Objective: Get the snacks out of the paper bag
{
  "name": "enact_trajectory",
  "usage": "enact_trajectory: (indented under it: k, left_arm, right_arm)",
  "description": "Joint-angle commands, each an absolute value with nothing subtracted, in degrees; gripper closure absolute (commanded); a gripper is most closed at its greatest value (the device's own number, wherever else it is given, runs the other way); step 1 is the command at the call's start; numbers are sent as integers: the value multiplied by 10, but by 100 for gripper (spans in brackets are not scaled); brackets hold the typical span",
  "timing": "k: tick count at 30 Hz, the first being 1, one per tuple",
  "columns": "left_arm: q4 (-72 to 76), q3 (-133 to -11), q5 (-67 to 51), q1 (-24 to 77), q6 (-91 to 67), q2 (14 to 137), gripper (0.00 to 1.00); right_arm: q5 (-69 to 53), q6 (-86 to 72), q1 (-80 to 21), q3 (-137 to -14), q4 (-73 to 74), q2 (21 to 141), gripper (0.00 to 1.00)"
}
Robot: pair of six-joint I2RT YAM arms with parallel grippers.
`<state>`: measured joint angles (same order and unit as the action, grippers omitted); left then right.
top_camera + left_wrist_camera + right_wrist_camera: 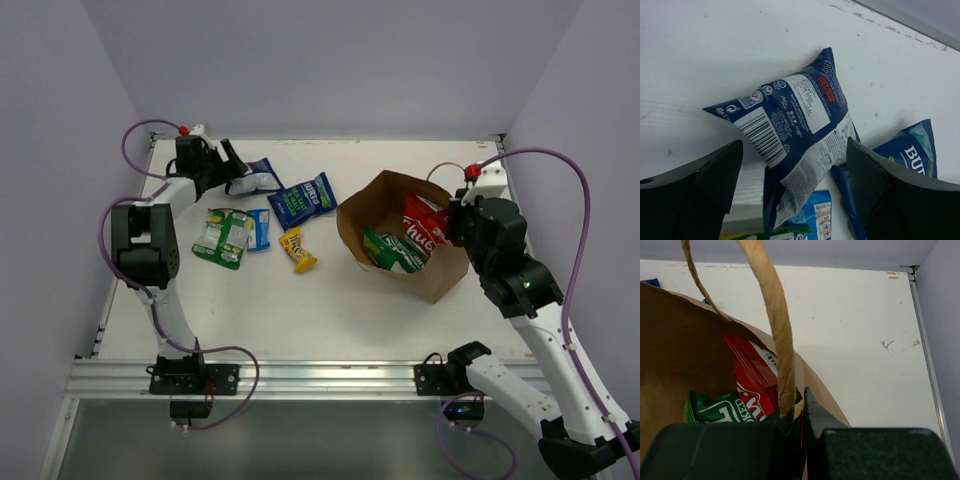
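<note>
Worktop's [330, 310] far-left side has five snacks [303, 198] out, left gripper [792, 167] spread wide over a dark blue packet [800, 115], right gripper [799, 412] pinching the paper bag [440, 275] rim, red bag [425, 225] and green bag [395, 250] left inside.

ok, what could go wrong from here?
1. The right gripper is shut on the paper bag's thin rim beside a handle. A hard pull might tear the paper or tip the bag, with the red chip bag and green bag still inside.
2. The open left gripper straddles the dark blue packet, which seems to overlap the blue packet beside it. A low retreat could drag both.
</note>
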<state>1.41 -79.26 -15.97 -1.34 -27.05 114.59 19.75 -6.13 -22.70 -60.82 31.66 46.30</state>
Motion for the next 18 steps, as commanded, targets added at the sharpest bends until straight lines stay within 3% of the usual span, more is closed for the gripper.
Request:
enact_trajectory:
  k: [1,3,8,14,18]
  left_arm:
    - [-15,-820,-122,-22,-253,1067,10]
    - [-46,-823,-91,-21,-247,1033,0]
    - [-134,-824,-81,9,-225,895,0]
    - [-212,-796,-34,183,-198,765,0]
    - [-232,-797,5,352,-208,718,1]
  right_arm:
    - [180,-56,-226,-616,290,454,100]
    - [180,-55,-227,-618,290,454,100]
    - [185,-39,-226,-619,287,453,100]
    - [173,-12,-228,-623,269,439,100]
    - [150,21,-229,-627,251,435,100]
